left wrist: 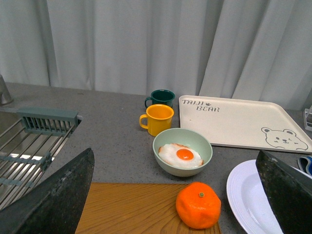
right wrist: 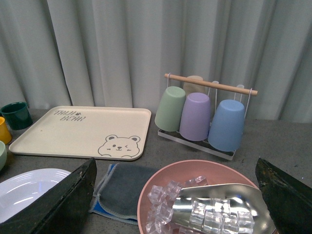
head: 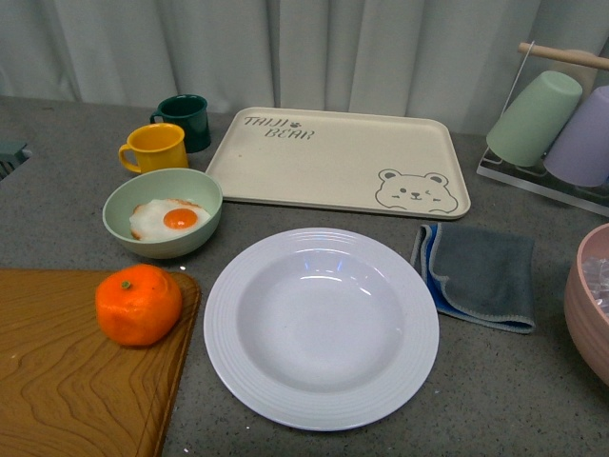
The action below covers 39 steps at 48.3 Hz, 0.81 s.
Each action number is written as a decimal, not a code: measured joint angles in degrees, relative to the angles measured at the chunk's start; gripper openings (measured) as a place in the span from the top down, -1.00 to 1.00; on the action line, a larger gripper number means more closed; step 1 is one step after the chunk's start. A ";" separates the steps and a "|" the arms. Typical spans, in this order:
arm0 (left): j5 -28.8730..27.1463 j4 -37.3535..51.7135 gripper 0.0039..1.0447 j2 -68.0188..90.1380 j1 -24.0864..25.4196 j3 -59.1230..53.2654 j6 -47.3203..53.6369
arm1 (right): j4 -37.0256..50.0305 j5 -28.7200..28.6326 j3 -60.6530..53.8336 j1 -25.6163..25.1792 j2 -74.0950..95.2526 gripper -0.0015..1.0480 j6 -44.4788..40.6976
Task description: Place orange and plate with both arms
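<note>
The orange (head: 138,304) sits on the right end of a wooden board (head: 67,381), left of the white plate (head: 322,327). The plate lies empty on the grey counter. In the left wrist view the orange (left wrist: 198,205) lies between my left gripper's (left wrist: 180,195) open fingers (left wrist: 58,195), and the plate's rim (left wrist: 243,195) shows beside it. My right gripper (right wrist: 178,195) is open and empty above a pink bowl (right wrist: 161,183) of ice; the plate (right wrist: 24,187) shows at its edge. Neither arm shows in the front view.
A pale green bowl (head: 163,211) with a fried egg, a yellow mug (head: 154,147) and a green mug (head: 186,121) stand behind the orange. A beige bear tray (head: 333,160), a grey cloth (head: 481,274), a cup rack (head: 552,124) and a sink rack (left wrist: 24,146) are around.
</note>
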 joint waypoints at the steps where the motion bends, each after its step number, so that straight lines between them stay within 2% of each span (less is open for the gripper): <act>1: 0.00 0.00 -0.88 0.00 0.00 0.00 0.00 | 0.00 0.00 0.00 0.00 0.00 -0.82 0.02; 39: 0.00 0.00 -0.88 0.00 0.00 0.00 0.00 | 0.00 0.00 0.00 0.00 0.00 -0.82 0.02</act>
